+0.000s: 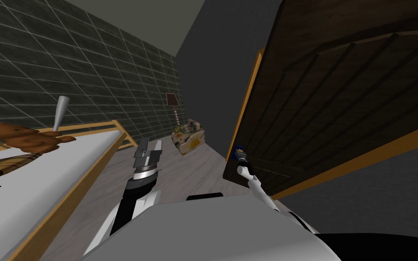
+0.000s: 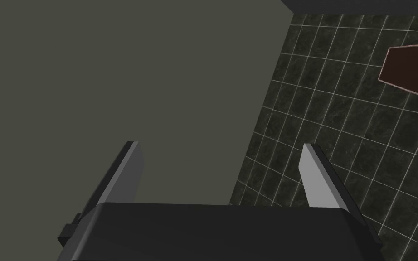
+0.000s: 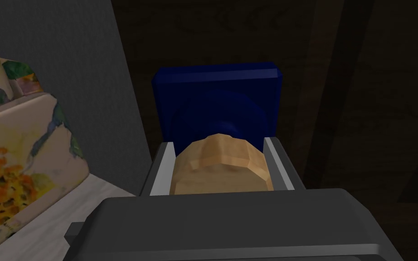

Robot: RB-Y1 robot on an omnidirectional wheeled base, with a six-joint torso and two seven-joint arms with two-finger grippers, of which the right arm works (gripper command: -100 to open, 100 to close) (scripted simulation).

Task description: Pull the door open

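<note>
The right gripper [image 3: 219, 144] pinches the tan knob [image 3: 221, 168] between its two fingers. The knob sits on a blue plate [image 3: 217, 90] near the edge of the dark brown door [image 1: 339, 90] — just beside it stands a flowery sofa [image 3: 17, 158]. The left gripper [image 2: 221, 147] is spread, holding nothing.

The door [image 1: 339, 104] is dark brown wood with raised ribs, edged by a tan frame [image 1: 247, 102], and lies at 2 o'clock in the head view. At its 7 o'clock corner a dark blue square plate [image 3: 217, 90] carries a rounded tan knob [image 3: 221, 167] (pressed on both sides by the right gripper [image 3: 218, 145]). Whether the door stands ajar is unclear.
</note>
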